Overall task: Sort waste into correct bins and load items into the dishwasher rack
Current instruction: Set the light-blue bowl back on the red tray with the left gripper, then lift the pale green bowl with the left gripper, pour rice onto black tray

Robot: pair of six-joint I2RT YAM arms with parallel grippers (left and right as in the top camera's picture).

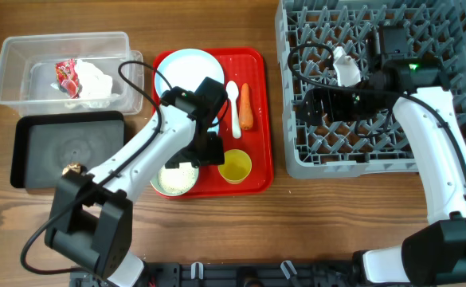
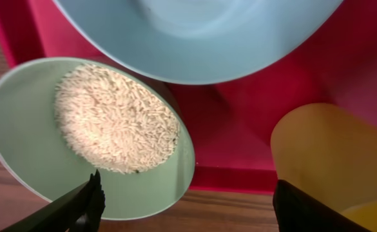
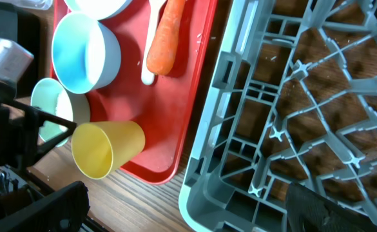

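Note:
A red tray (image 1: 258, 119) holds the pale blue plate (image 1: 186, 70), white spoon (image 1: 234, 108), orange carrot (image 1: 246, 108), yellow cup (image 1: 235, 166) and, at its front edge, the pale green bowl (image 1: 174, 178) filled with rice (image 2: 117, 125). The blue bowl (image 3: 78, 51) shows in the right wrist view; my left arm covers it from above. My left gripper (image 1: 207, 153) is open and empty, low between the green bowl (image 2: 20, 129) and the cup (image 2: 330, 154). My right gripper (image 1: 306, 108) is open and empty over the left part of the grey rack (image 1: 448, 163).
The clear tub (image 1: 17, 60) at the far left holds the red-and-white wrapper with tissue (image 1: 77, 78). The black tray (image 1: 33, 151) in front of it holds a small brown lump (image 1: 73, 168). The rack's near-left corner (image 3: 207, 187) stands close to the red tray (image 3: 182, 109).

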